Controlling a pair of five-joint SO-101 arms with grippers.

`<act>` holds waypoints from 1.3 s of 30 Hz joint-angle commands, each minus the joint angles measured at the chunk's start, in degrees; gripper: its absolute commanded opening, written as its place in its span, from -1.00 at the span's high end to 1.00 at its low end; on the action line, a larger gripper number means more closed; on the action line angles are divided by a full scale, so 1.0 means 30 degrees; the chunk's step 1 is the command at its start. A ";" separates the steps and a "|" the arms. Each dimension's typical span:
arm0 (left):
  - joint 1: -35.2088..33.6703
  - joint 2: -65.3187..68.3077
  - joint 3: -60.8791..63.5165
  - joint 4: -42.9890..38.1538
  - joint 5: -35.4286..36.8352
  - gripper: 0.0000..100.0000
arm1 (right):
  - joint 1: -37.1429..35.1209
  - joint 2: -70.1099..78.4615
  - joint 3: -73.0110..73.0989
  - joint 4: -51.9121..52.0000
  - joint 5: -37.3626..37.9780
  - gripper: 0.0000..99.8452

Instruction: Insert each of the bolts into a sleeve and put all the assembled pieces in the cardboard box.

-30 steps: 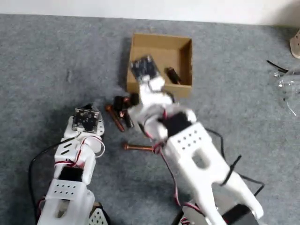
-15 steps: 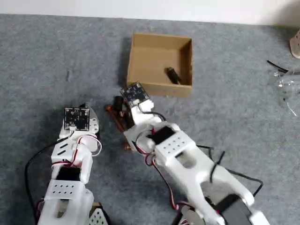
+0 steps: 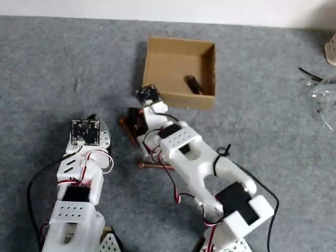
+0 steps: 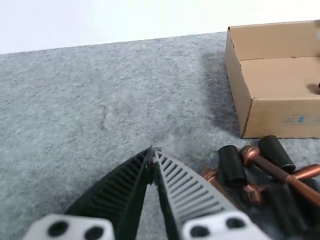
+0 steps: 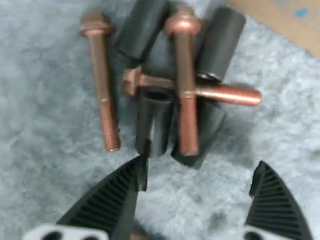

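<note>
Step, as judged: pick-up from pile | right tool (image 5: 200, 165) spread, over copper bolts (image 5: 102, 85) and black sleeves (image 5: 150, 125) heaped at middle of surface (image 3: 52, 63), beside cardboard box (image 3: 178, 98) (one dark piece (image 3: 193, 84) inside) | left tool (image 4: 153, 162) pressed together, near pile | next likely: descend, pinch topmost bolt (image 5: 182, 85) alone

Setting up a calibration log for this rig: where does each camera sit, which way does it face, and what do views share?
High view: fixed above the table, looking down at the cardboard box, the pile of bolts and sleeves, the left arm and right arm.
Left wrist view: on the left wrist, facing past its shut left gripper toward pile and box.
Right wrist view: on the right wrist, facing down past the open right gripper at the pile.
Shared: all three show the pile and the box.
</note>
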 commanded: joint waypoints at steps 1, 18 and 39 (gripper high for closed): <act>-0.0073 0.0103 -0.1070 -0.0440 0.0117 0.99 | 0.0777 -0.0044 -0.0835 -0.0513 -0.0264 0.40; -0.0044 0.0103 -0.1070 -0.0440 0.0117 0.99 | 0.1363 0.0103 -0.1128 -0.1773 -0.1407 0.41; 0.0132 0.0103 -0.1070 -0.0440 0.0088 0.99 | 0.1187 0.0103 -0.1011 -0.1685 -0.1407 0.60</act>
